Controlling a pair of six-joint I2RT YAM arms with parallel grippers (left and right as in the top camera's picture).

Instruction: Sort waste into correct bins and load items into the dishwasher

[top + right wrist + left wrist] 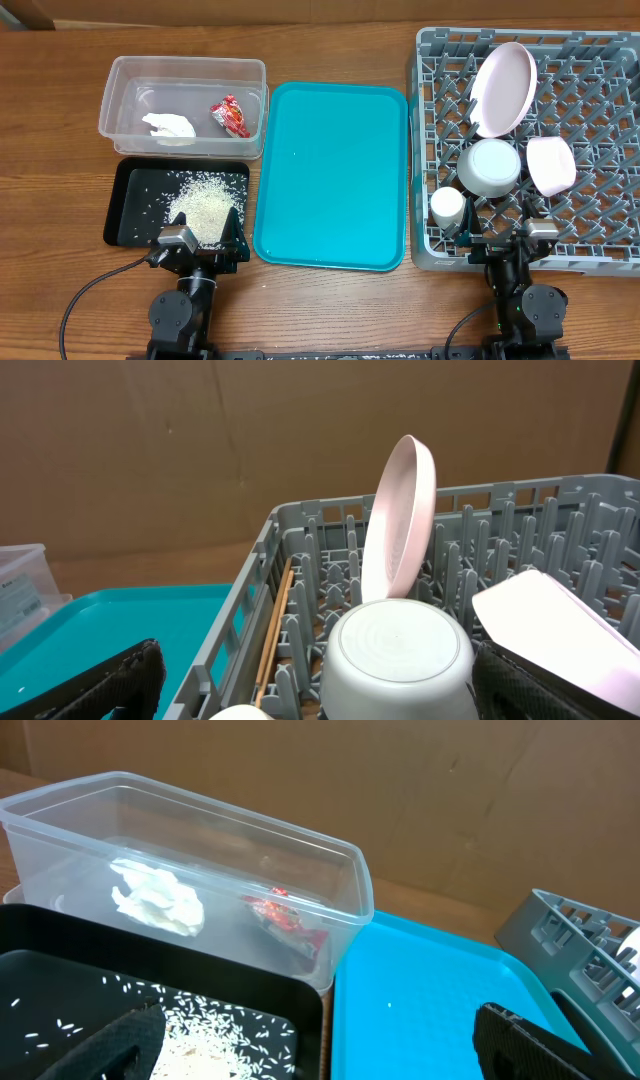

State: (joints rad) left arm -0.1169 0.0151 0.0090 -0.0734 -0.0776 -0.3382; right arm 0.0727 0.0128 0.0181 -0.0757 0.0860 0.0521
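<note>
I see my left end effector (200, 233) at the near edge of the surface, over the near rim of the shallow black rectangular tray (125, 200). Its fingers (120, 1040) stand wide apart with nothing between them. The loose white rice grains (205, 200) lie piled in that tray, mostly toward its right half, with some scattered to the left.

Just beyond the tray, toward the far-left corner of the surface, sits the clear plastic rectangular tub (185, 62). It holds the small crumpled white tissue (168, 127) and the crumpled red snack wrapper (231, 116), which lie apart from each other.

The large teal plastic tray (330, 175) lies at the middle of the surface.

The large square grey plastic dish rack (600, 60) fills the right edge. One pale pink round plate (503, 88) stands on edge among the pegs. A pale pink bowl (551, 164) leans tilted nearer to me. The whitish bowl (491, 166) sits upside down between them, and the small white cup (447, 206) is just beside it, at the rack's near-left corner. The pair of thin wooden chopsticks (272, 630) lies along the rack's left wall.

My right end effector (502, 232) hangs at the rack's near edge, fingers (90, 685) spread open and empty
</note>
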